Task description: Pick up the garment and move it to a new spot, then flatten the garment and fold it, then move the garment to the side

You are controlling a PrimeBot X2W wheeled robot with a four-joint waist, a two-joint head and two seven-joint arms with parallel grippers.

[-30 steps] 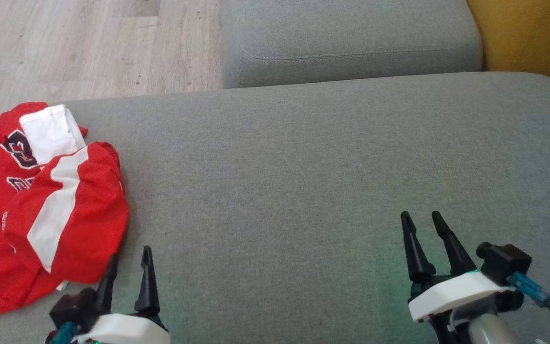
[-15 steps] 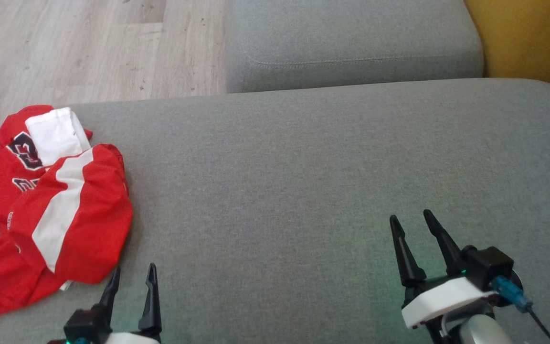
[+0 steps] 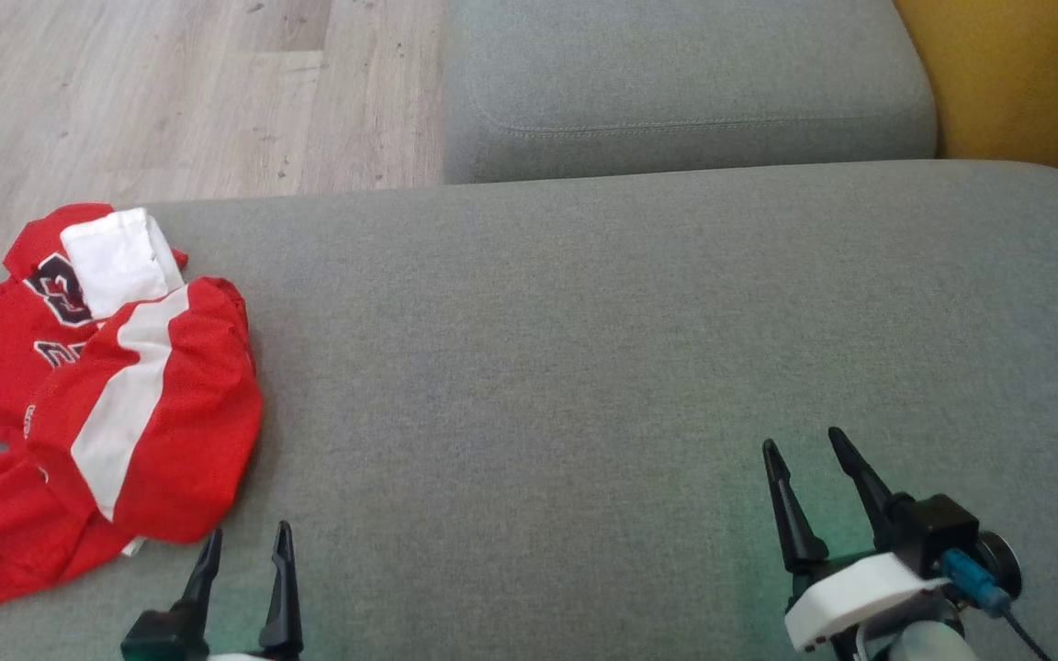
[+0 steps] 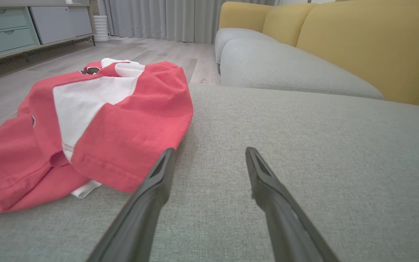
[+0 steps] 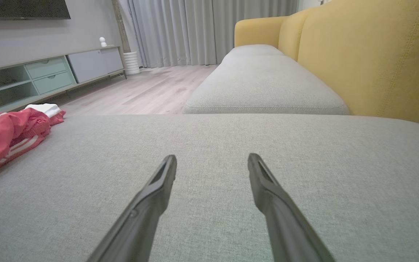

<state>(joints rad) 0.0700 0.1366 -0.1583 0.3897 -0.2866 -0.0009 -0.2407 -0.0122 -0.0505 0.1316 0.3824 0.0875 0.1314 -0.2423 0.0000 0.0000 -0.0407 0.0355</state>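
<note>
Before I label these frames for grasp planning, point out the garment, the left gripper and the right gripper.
garment point(image 3: 189, 413), head view, red panel beside the white stripe.
left gripper point(image 3: 249, 530), head view, midway between its fingertips.
right gripper point(image 3: 802, 437), head view, midway between its fingertips.

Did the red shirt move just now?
No. The shirt keeps its place at the left edge of the cushion; only the camera shifted.

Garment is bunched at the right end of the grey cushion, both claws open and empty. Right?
No: the garment lies bunched at the left end of the cushion, near the left claw, as the head view shows. The left claw and the right claw are indeed open and empty.
</note>
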